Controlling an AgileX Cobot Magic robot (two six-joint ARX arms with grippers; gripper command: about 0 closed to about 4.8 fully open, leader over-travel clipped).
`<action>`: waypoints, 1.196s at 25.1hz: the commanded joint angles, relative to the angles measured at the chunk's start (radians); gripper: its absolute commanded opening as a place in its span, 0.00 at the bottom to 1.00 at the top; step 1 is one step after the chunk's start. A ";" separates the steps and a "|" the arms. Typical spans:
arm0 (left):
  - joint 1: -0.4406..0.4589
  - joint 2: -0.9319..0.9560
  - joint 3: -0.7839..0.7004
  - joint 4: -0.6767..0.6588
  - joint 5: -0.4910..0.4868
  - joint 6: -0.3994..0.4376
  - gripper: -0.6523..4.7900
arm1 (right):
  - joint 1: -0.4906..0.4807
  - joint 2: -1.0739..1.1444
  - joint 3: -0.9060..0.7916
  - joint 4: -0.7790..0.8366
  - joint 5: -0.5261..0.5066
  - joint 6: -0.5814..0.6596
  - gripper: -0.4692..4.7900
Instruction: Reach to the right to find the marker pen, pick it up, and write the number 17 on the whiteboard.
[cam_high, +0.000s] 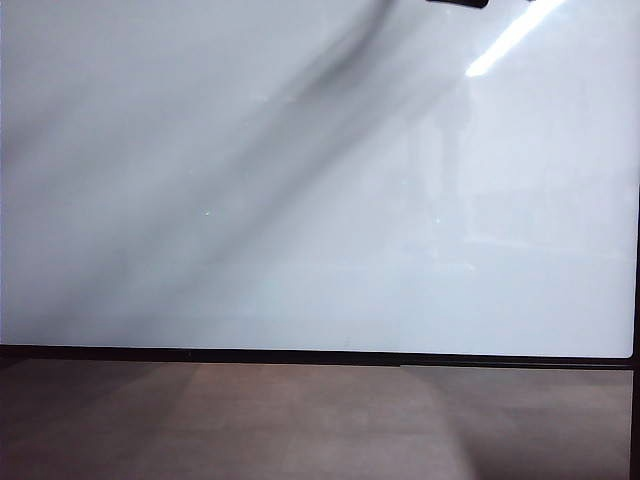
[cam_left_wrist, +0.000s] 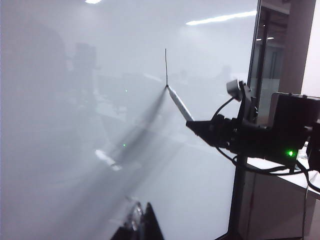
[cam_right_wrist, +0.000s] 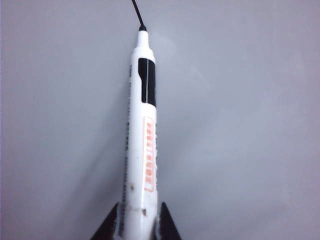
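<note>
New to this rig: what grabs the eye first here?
The marker, white with orange print, clamped in the right gripper, tip on the whiteboard at the end of a thin black stroke. The left gripper sits low, away from it.

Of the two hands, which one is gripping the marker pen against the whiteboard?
The right hand: it is shut on the marker pen, whose tip meets the whiteboard beside a thin black stroke. The left hand holds nothing visible.
</note>
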 joint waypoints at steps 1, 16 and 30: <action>0.002 0.000 0.007 0.006 0.001 0.001 0.11 | -0.002 -0.004 -0.002 -0.019 0.017 0.019 0.08; 0.002 0.000 0.006 0.005 0.001 0.001 0.11 | 0.053 -0.144 -0.002 0.035 0.043 -0.094 0.08; 0.002 0.000 0.006 0.003 0.001 0.001 0.11 | -0.005 -0.098 0.079 0.081 0.043 -0.129 0.08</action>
